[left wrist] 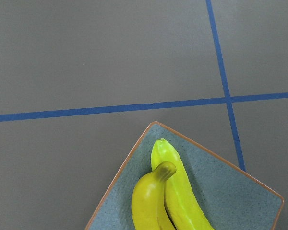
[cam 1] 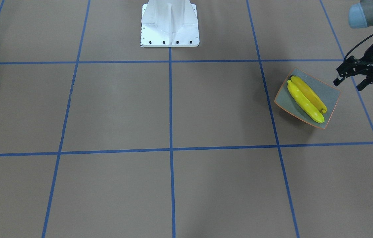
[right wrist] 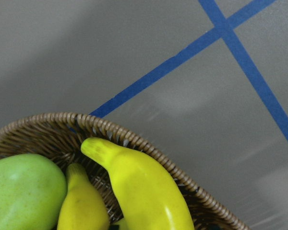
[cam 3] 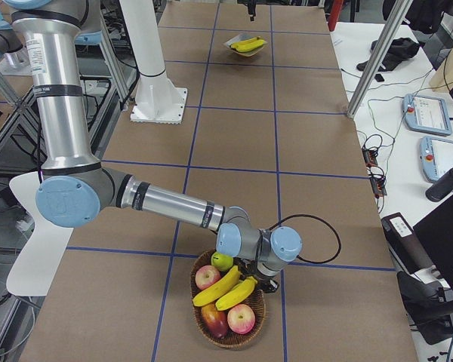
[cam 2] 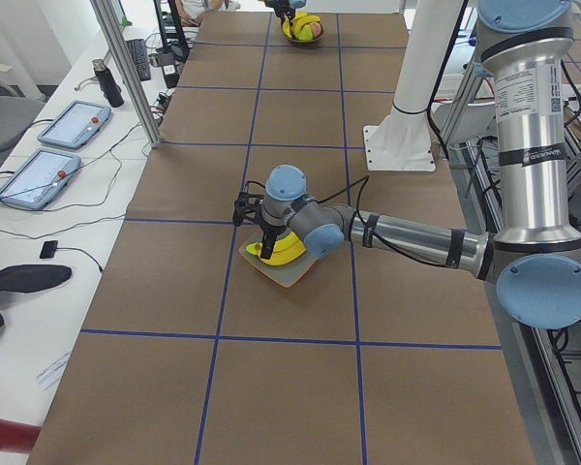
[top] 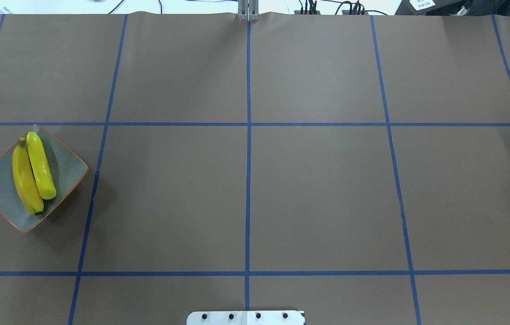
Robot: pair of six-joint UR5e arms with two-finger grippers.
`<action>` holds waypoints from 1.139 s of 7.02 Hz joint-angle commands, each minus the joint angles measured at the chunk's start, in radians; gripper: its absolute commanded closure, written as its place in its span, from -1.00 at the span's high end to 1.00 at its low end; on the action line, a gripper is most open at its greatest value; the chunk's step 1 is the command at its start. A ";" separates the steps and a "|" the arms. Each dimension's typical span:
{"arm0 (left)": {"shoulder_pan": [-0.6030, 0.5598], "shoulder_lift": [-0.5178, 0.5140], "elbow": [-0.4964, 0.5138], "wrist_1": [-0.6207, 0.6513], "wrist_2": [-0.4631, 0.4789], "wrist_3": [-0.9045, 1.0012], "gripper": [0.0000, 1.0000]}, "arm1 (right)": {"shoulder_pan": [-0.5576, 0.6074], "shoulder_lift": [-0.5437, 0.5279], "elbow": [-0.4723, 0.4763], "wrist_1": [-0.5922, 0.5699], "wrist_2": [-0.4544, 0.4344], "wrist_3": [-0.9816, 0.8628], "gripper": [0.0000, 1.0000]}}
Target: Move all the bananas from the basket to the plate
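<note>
Apparently left end effector [cam 1: 348, 83] hovers beside plate [cam 1: 330, 94] — bananas [cam 1: 306, 99] aboard.

Two bananas [left wrist: 182, 191] lie touching on the plate [left wrist: 230, 191], near crossing blue tape lines [left wrist: 110, 109].

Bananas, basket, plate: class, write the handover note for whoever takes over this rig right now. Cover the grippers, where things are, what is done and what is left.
Left gripper: open, empty, beside the plate.
Right gripper: at the basket, close to its fruit; it is at least partly open; I cannot tell whether it is closing.
Done: two bananas lie side by side on the plate.
Left: the other two bananas lie in the basket among apples and a green fruit; both must go to the plate.
</note>
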 commanded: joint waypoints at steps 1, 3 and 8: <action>0.000 0.000 0.000 0.000 0.000 -0.002 1.00 | 0.003 0.004 0.001 -0.015 0.010 -0.003 -1.00; 0.000 0.000 -0.001 0.000 -0.002 -0.003 1.00 | 0.076 0.117 0.013 -0.215 0.017 -0.074 -1.00; 0.006 -0.040 -0.003 -0.050 -0.012 -0.139 1.00 | 0.121 0.139 0.241 -0.408 0.242 0.321 -1.00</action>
